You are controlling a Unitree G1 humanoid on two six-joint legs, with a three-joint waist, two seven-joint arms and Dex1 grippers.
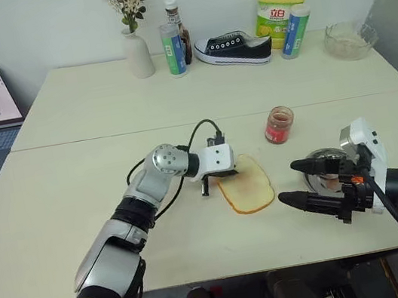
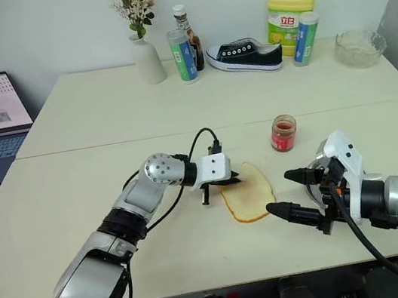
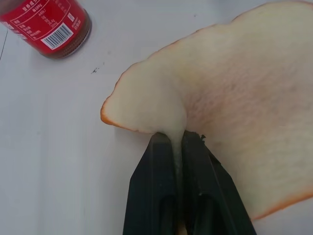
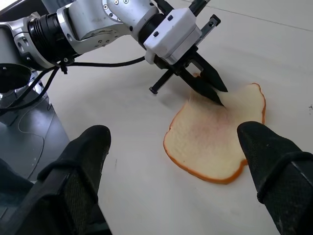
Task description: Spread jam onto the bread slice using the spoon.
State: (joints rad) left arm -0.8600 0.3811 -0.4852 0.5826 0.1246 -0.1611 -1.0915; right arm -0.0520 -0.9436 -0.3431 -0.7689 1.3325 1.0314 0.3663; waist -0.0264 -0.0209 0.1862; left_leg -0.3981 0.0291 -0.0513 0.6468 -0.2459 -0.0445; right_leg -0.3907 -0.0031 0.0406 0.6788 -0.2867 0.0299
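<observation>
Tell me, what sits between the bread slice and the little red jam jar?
Nothing: bare table separates the bread slice from the jam jar, seen in both eye views.

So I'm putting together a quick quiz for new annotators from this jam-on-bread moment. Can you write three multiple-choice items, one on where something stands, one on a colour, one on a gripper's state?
1. Where does the jam jar stand relative to the bread slice?
A. Behind it, toward the robot's right
B. On top of it
C. At the table's near left edge

2. What colour is the shoe at the back of the table?
A. Red
B. Black with a white sole
C. Yellow

3. How is the left gripper?
A. Open above the jar
B. Open, flat on the table
C. Shut on the bread slice's edge

Answers:
1. A, the jar sits past the slice, on the right.
2. B, dark upper, white sole and laces.
3. C, the left wrist view shows both fingers pinching the slice.
</observation>
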